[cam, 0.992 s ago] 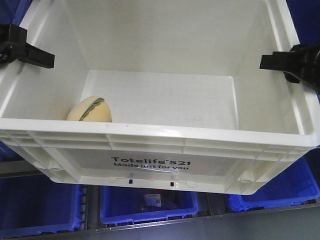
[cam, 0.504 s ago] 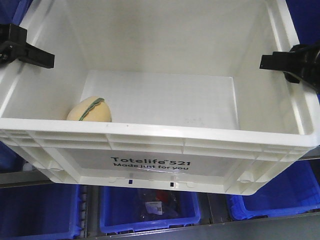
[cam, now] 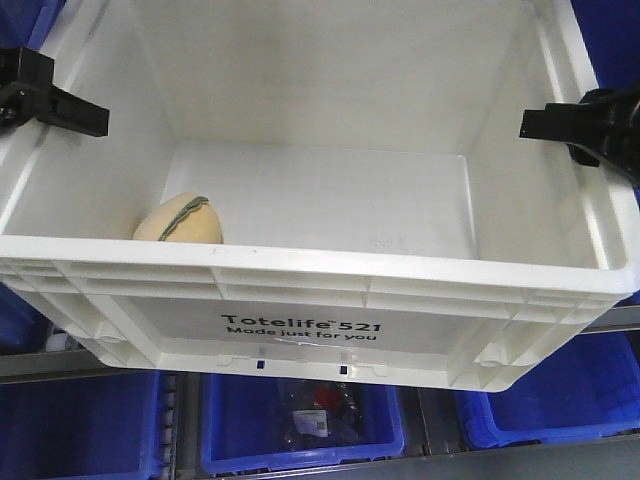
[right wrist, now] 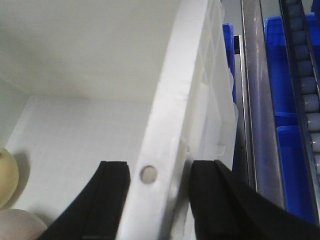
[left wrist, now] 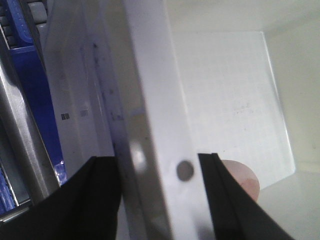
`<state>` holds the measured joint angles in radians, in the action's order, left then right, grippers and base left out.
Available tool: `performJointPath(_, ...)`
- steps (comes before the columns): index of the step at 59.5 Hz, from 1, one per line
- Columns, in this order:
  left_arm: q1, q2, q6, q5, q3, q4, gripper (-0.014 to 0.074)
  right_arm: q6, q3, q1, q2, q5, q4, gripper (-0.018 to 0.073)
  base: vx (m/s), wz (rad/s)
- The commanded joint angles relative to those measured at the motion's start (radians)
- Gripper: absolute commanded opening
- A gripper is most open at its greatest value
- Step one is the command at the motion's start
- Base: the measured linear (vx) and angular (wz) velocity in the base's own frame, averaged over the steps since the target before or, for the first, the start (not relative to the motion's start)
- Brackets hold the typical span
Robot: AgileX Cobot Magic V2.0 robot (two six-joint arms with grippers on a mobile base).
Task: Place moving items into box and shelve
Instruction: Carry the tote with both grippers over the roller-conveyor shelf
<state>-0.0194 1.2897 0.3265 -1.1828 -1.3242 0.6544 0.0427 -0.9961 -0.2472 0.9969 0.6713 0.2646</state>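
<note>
The left claw (left wrist: 155, 159) and right claw (right wrist: 160, 167) each pinch opposite side rims of the box (cam: 300, 330), its long axis spanning between them (yellow toy (cam: 180, 220) nearer left)

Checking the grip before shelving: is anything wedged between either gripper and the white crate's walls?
Nothing visible. The left gripper and right gripper each straddle a bare side rim of the white ribbed plastic crate; the pale yellow round toy lies on its floor.

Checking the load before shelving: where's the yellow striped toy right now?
Front view: the yellow toy sits on the crate floor, left corner by the printed wall.
</note>
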Motion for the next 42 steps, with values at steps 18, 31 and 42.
performJointPath(18,-0.011,-0.041,0.026,0.039,-0.044,0.188,-0.0003,-0.001,-0.044,-0.009,-0.027,-0.154,0.087,-0.0006,0.01,0.01)
performJointPath(31,-0.011,-0.041,0.026,0.039,-0.044,0.188,-0.0003,-0.001,-0.044,-0.009,-0.027,-0.154,0.087,-0.0006,0.05,0.00)
performJointPath(42,-0.011,-0.041,0.026,0.039,-0.044,0.188,-0.0003,-0.001,-0.044,-0.009,-0.027,-0.154,0.087,-0.0006,0.06,0.02)
